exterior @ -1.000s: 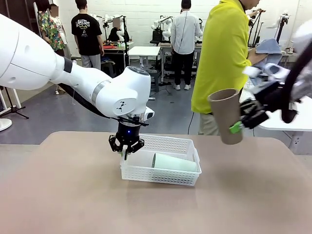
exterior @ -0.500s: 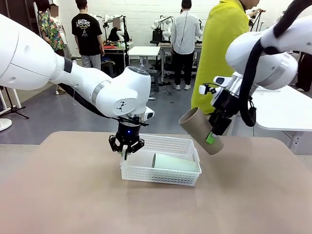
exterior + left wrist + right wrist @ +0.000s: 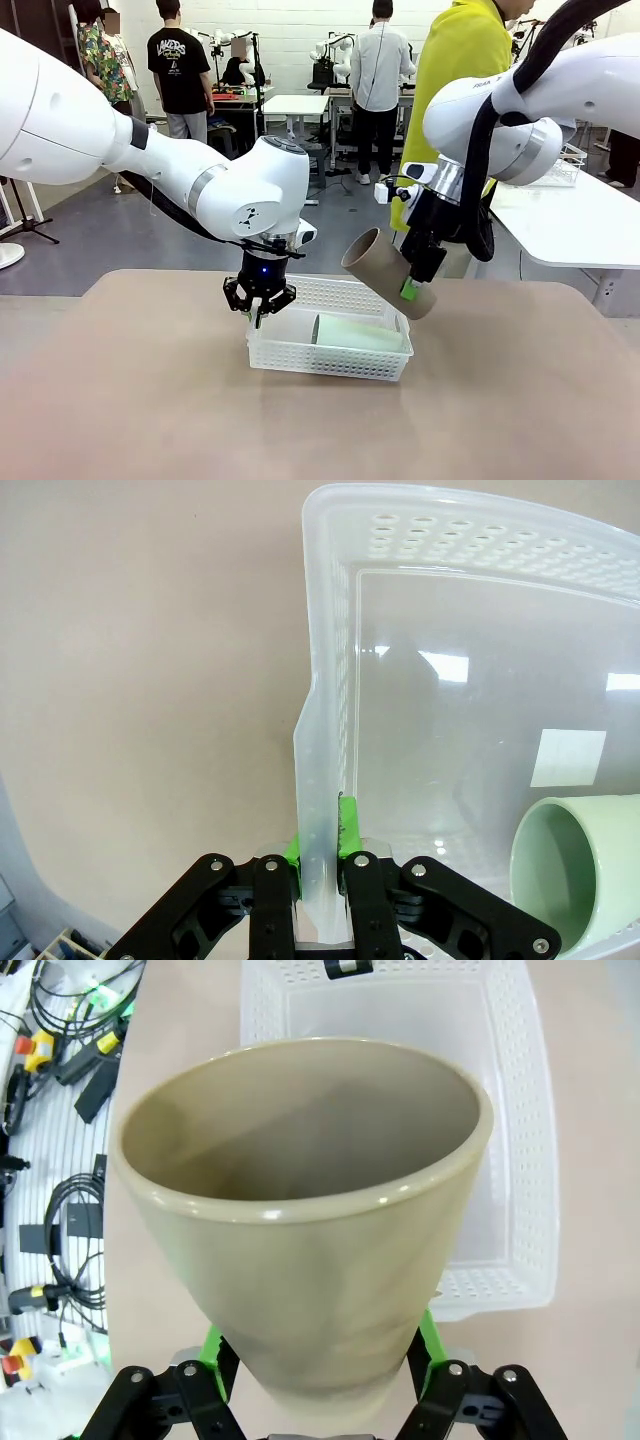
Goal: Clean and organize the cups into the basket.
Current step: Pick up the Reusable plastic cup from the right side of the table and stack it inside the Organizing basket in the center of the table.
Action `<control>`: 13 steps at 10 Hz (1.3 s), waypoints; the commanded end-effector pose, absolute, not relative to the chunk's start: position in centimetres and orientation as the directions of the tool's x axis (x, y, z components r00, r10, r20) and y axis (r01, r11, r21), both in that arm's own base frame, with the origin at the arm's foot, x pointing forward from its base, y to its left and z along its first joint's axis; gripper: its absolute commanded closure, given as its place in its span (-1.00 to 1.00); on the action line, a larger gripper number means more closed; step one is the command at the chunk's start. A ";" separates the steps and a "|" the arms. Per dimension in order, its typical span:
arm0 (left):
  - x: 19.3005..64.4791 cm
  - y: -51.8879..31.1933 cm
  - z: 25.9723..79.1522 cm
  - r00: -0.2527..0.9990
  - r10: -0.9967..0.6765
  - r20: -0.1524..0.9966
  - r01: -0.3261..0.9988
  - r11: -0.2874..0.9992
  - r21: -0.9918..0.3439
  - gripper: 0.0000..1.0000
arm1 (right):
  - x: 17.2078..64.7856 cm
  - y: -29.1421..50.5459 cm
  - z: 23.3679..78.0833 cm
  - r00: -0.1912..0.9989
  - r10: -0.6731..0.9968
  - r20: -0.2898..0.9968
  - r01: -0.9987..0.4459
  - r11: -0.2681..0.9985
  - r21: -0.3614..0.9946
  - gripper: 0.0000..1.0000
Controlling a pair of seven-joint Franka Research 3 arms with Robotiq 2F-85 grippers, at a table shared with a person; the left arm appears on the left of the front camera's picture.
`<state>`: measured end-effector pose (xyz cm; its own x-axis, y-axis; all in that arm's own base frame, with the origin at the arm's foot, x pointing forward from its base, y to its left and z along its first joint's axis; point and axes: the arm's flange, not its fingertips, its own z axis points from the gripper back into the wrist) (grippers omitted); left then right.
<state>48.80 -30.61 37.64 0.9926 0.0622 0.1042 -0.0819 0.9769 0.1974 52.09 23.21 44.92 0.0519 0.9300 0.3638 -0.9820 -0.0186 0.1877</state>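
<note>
Front view: left hand (image 3: pixel 258 316) pinches the basket's (image 3: pixel 330 366) left wall; right hand (image 3: pixel 409 290) grips a brown cup (image 3: pixel 380 268) tilted over the basket's right end; a mint cup (image 3: pixel 356 334) lies inside.

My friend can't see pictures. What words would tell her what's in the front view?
The right gripper holds a brown cup tilted in the air by the right end of a white basket on the table. The left gripper is shut on the basket's left rim, and a mint green cup lies on its side inside.
</note>
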 end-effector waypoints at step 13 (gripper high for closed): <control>48.7 -30.5 37.4 0.993 0.059 0.102 -0.079 0.976 0.203 1.00 | 55.6 28.4 44.1 -0.052 0.951 0.306 -0.991 -0.086 0.102 -0.62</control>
